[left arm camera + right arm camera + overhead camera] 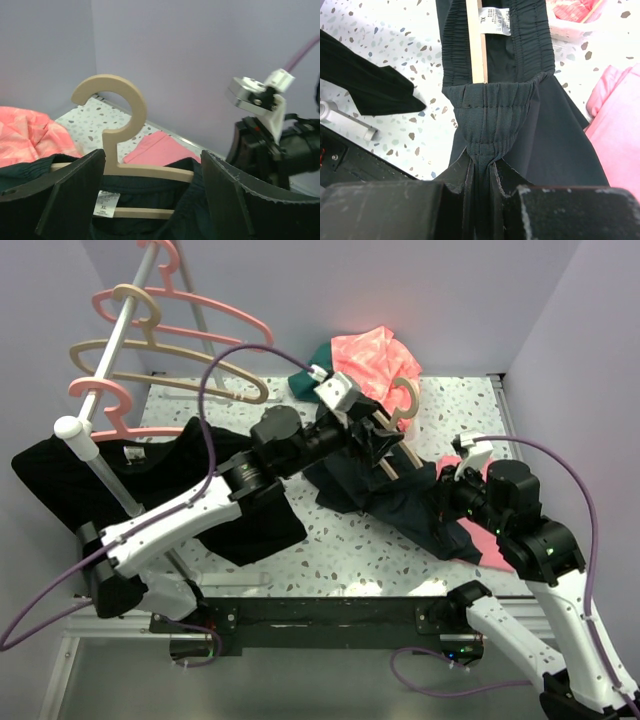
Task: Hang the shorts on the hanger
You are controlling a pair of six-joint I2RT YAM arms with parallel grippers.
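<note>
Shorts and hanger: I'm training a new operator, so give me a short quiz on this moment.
1. True or false: the right gripper pinches the waistband of the shorts.
2. What size does the white label on the shorts show?
3. At the hanger, the left gripper is: A) shut on it B) open, a finger on each side C) out of view.
Key: 1 true; 2 XL; 3 B.
</note>
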